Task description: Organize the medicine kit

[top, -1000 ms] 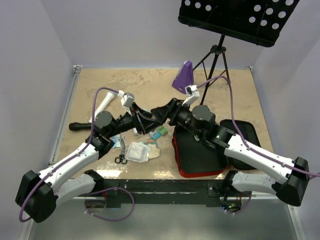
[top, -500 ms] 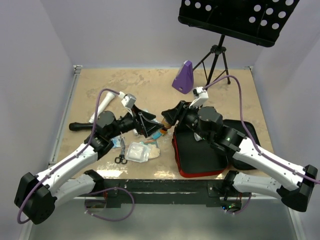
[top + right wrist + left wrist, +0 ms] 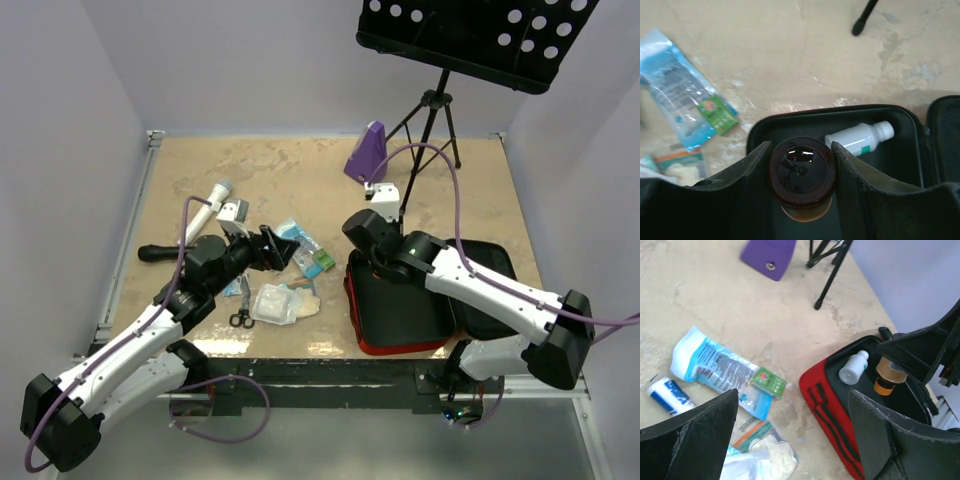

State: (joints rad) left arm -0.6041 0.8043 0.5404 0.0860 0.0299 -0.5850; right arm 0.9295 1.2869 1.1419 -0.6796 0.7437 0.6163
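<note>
Amber bottle [image 3: 887, 371], clamped in our right gripper [image 3: 801, 169]; medicine kit [image 3: 395, 315] lying open directly beneath. We are risking a topple against the white bottle [image 3: 860, 137] beside it if releasing high. Left gripper [image 3: 275, 247] gaping, carrying nothing.

Left wrist view's lower edge cuts off the medicine kit [image 3: 807, 382].

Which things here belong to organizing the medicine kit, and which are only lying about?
Job: medicine kit, brown bottle held by the right gripper, white bottle inside the kit, blue packet, scissors.
Lying about: purple metronome, music stand.
</note>
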